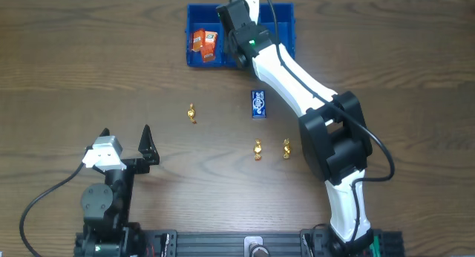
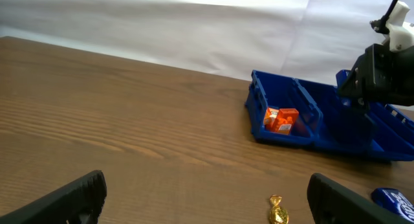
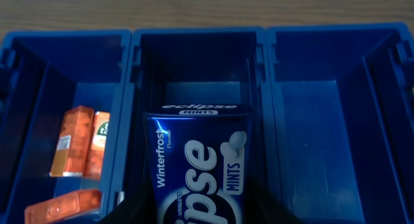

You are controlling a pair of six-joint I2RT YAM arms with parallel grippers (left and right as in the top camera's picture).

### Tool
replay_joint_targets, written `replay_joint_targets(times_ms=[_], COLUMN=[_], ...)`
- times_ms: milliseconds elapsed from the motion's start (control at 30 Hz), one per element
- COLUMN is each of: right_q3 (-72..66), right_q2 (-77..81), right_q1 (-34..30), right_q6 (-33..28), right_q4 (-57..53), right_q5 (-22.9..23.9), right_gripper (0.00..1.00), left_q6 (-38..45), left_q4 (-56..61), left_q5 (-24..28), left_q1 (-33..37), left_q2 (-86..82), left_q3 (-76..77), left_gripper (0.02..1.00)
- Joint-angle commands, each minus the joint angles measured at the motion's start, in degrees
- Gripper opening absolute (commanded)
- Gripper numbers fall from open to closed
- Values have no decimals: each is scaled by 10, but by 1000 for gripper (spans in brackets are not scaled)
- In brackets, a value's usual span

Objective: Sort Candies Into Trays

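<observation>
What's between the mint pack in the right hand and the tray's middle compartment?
Nothing visible. The right hand holds the blue mint pack over the middle compartment, whose visible floor is bare. The orange candies lie in the neighbouring compartment, out of the way.

The tray (image 1: pixel 191 34) is blue, boxes (image 1: pixel 205 45) orange, mint pack (image 3: pixel 200 166) blue-and-white, candies (image 1: pixel 257 149) gold, table (image 1: pixel 74 79) brown.
</observation>
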Motion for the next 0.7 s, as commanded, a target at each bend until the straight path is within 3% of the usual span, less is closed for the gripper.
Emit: replay_joint_targets(times_ms=[33, 133, 267, 533, 700], right_q3=[12, 12, 12, -55, -196], right_q2=[-4, -4, -16, -168, -228], right_q1=[4, 4, 5, 17, 43], right_q6=[-8, -8, -8, -33, 48], right_q4=[3, 9, 14, -60, -120], right_q5=[3, 2, 0, 4, -2], right_gripper=[312, 546, 739, 809, 812], left_q6=[3, 3, 3, 3, 3], left_q4=[-22, -22, -22, -22, -22], left_q5=[-4, -4, -4, -4, -4], left_q1=[3, 3, 3, 3, 3], left_q2=[-3, -3, -3, -3, -3], left_q3=[-11, -11, -11, -11, -11], left_gripper=[998, 998, 998, 998, 998])
